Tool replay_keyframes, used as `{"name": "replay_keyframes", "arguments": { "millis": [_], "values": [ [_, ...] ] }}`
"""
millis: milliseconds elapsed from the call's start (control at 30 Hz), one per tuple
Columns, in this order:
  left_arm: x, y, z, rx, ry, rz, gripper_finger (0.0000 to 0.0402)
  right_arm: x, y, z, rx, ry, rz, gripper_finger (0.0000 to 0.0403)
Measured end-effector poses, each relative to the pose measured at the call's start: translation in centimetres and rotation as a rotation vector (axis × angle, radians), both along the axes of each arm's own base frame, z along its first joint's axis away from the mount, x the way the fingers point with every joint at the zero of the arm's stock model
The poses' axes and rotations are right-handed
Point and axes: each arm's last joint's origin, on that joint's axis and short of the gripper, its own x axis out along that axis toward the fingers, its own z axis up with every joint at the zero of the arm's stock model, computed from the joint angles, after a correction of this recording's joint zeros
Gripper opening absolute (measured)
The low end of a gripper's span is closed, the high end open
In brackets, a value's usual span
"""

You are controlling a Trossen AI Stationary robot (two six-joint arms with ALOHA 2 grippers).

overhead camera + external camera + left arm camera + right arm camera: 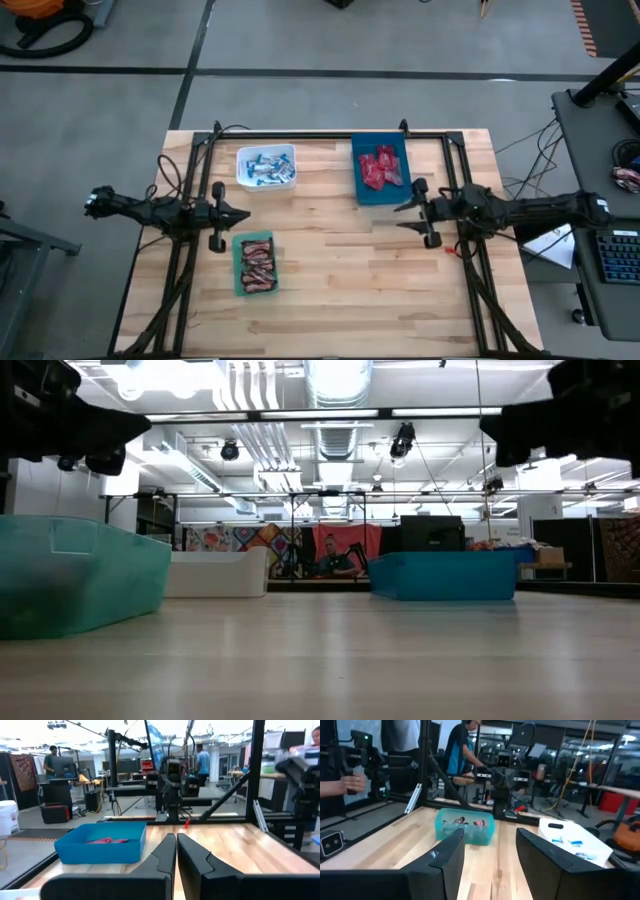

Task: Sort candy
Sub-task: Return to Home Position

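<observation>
Candy all binned, as far as the high view shows: blue-and-white mini bars [266, 168] in the white bin [266, 148], red crinkly packets [380, 168] in the blue bin [380, 198], brown mini bars [257, 264] in the green bin [256, 292]. No loose piece visible on the bare desk [340, 280]. Left gripper [246, 213] hangs between the white and green bins, fingers pressed together on nothing. Right gripper [400, 217] sits just beside the blue bin's near end, fingers spread, empty. In the low view both are raised clear of the wood. Sorting looks finished; no pick seems to be pending. Handling, as a judgement: every piece is very light, so weight is no concern, but a light piece may skid away if nudged rather than pinched squarely. Foil and plastic wrappers are probably slick. The mini bars should be stiff; take them across the short width at mid-length, with the fingers straddling the body. The red packets look soft and crushable; grip the filled middle gently, not the crimped ends, which could slip or tear. The pieces overlap in each bin, so lifting one would likely drag its neighbours. The top, freest piece is the one to take.
</observation>
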Motion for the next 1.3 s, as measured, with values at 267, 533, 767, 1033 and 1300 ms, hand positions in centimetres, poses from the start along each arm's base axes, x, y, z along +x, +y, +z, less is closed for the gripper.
{"name": "replay_keyframes", "arguments": {
  "millis": [267,533,767,1033,1300],
  "values": [
    [-0.1,0.6,-0.3,0.022,0.038,0.211,0.0,-2.3,0.2,-0.4,-0.009,-0.07,-0.011,0.017],
    [0.0,0.7,-0.4,-0.077,0.032,0.234,0.0,-3.6,0.4,-0.3,-0.053,-0.099,-0.009,0.0169],
    [0.0,0.7,-0.4,-0.077,0.036,0.237,0.0,-4.3,0.6,-0.5,-0.146,-0.121,0.034,0.0168],
    [0.0,0.7,-0.5,-0.076,0.041,0.237,0.0,-4.3,0.7,-0.5,-0.183,-0.13,0.059,0.0158],
    [0.1,0.7,-0.6,-0.071,0.051,0.238,0.0,-3.9,0.7,-1.6,0.012,0.036,0.085,0.0152]
  ]
}}
